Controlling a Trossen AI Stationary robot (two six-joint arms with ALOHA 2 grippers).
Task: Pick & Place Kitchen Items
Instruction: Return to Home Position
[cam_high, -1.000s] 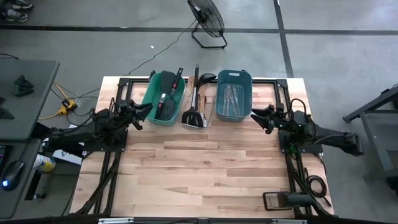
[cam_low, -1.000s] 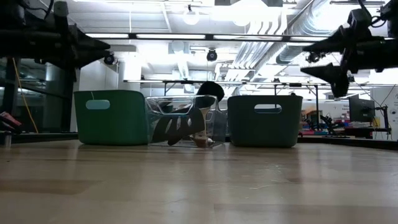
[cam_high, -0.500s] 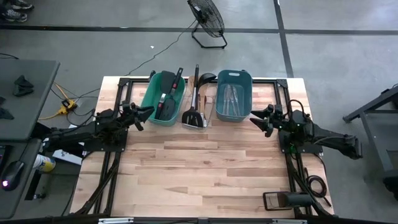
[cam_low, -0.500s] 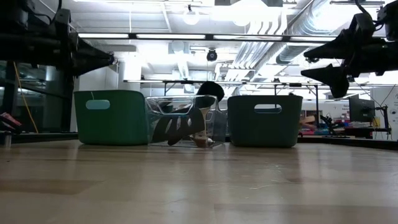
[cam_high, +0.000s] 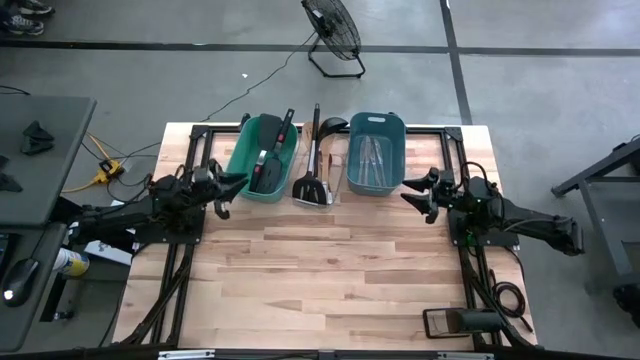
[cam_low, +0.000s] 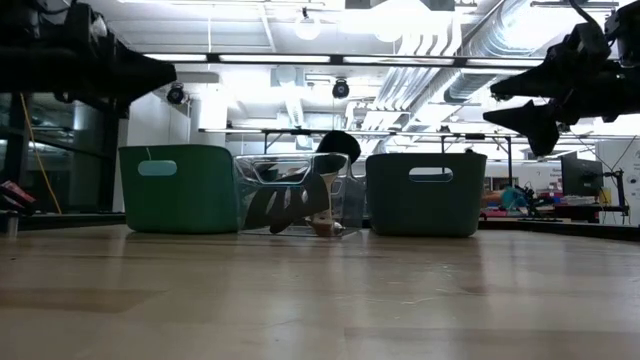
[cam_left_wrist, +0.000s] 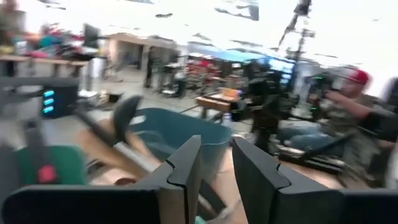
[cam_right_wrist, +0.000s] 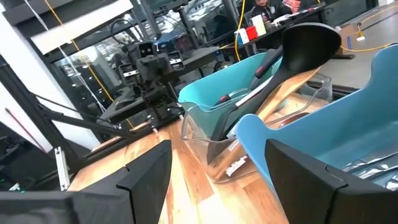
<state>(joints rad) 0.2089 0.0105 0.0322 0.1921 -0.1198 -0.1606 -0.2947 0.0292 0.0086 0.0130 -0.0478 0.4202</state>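
Three bins stand in a row at the table's far edge. The green bin (cam_high: 247, 158) holds black, red-handled spatulas (cam_high: 268, 165). The clear bin (cam_high: 337, 178) holds a black spatula (cam_high: 310, 186) and a ladle (cam_high: 330, 125) that lean on its far rim. The blue bin (cam_high: 390, 150) holds silver cutlery (cam_high: 370, 160). My left gripper (cam_high: 235, 181) hovers near the green bin's near left corner, its fingers (cam_left_wrist: 186, 168) a narrow gap apart and empty. My right gripper (cam_high: 408, 192) hovers near the blue bin's near right corner, open wide (cam_right_wrist: 217, 168) and empty.
Black metal frame rails (cam_high: 190, 150) run along the table's left and right sides under the arms. Bare wooden tabletop (cam_high: 330, 270) lies between the arms and the near edge. A fan (cam_high: 333, 30) stands on the floor beyond. A person (cam_left_wrist: 348, 112) sits beyond the table.
My left gripper has dipped a little and come back up beside the green bin. The bins and utensils have stayed where they were.
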